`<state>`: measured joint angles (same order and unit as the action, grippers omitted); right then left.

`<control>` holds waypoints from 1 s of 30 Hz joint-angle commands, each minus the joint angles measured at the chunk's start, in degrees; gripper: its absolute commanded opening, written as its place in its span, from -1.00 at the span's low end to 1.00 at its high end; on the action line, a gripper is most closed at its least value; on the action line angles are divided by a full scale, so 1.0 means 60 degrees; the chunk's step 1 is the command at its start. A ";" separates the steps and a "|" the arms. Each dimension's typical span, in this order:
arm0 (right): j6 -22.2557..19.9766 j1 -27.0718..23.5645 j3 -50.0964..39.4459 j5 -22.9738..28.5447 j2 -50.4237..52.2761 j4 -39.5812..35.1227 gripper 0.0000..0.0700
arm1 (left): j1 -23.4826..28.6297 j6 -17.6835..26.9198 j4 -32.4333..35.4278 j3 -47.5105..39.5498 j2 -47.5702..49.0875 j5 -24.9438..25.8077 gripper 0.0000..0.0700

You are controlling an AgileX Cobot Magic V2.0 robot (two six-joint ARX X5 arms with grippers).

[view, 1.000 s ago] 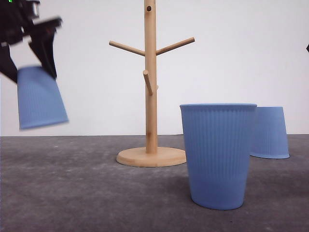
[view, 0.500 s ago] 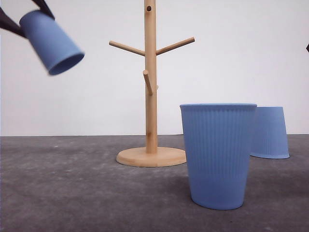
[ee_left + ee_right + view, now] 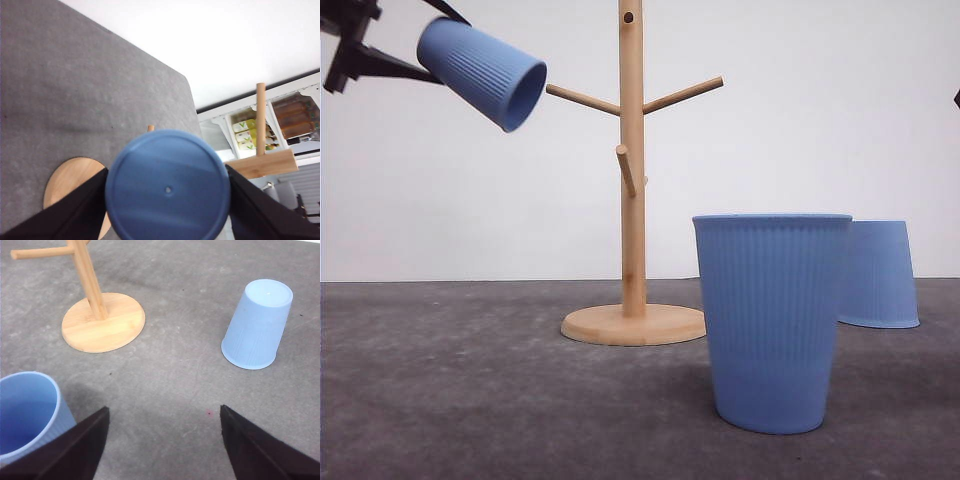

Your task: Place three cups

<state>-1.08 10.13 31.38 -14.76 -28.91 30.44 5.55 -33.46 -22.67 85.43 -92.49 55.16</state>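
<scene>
The left tool [image 3: 167,200] grips a blue cup [image 3: 167,187] above the wooden rack's base [image 3: 70,187].

Worktop [image 3: 450,390] left of wooden rack [image 3: 632,200]: open, passable. Right side obstructed: upright cup [image 3: 772,320] near, inverted cup [image 3: 880,273] far.

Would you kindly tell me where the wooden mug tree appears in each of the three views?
Front view: the wooden mug tree stands at centre, behind the upright cup.
Left wrist view: its round base and a peg flank the held cup.
Right wrist view: it stands toward the upper left.
Shared landmark: the round wooden base.
</scene>
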 commanded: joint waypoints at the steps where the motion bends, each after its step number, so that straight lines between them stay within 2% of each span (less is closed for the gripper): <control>1: 0.0106 0.0040 0.0164 0.0033 -0.0033 -0.0142 0.27 | -0.0010 -0.0291 0.0312 0.0219 -0.0274 0.0227 -0.11; 7: 0.0106 0.0040 0.0164 0.0033 -0.0033 -0.0138 0.27 | -0.0121 -0.0588 0.0822 0.0219 -0.0724 0.0855 -0.11; 14: 0.0106 0.0040 0.0164 0.0036 -0.0033 -0.0138 0.27 | -0.0535 -0.0453 0.0808 0.0219 -0.0916 0.0821 -0.11; 22: 0.0106 0.0040 0.0164 0.0036 -0.0036 -0.0138 0.27 | -0.1158 0.0196 0.0754 0.0219 -0.0917 0.0000 -0.11; 30: 0.0106 0.0040 0.0164 0.0036 -0.0035 -0.0138 0.27 | -0.1603 0.0494 0.0676 0.0219 -0.0971 -0.0561 -0.11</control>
<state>-1.08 10.13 31.38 -14.76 -28.91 30.44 -3.92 -31.97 -19.10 85.43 -96.82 51.94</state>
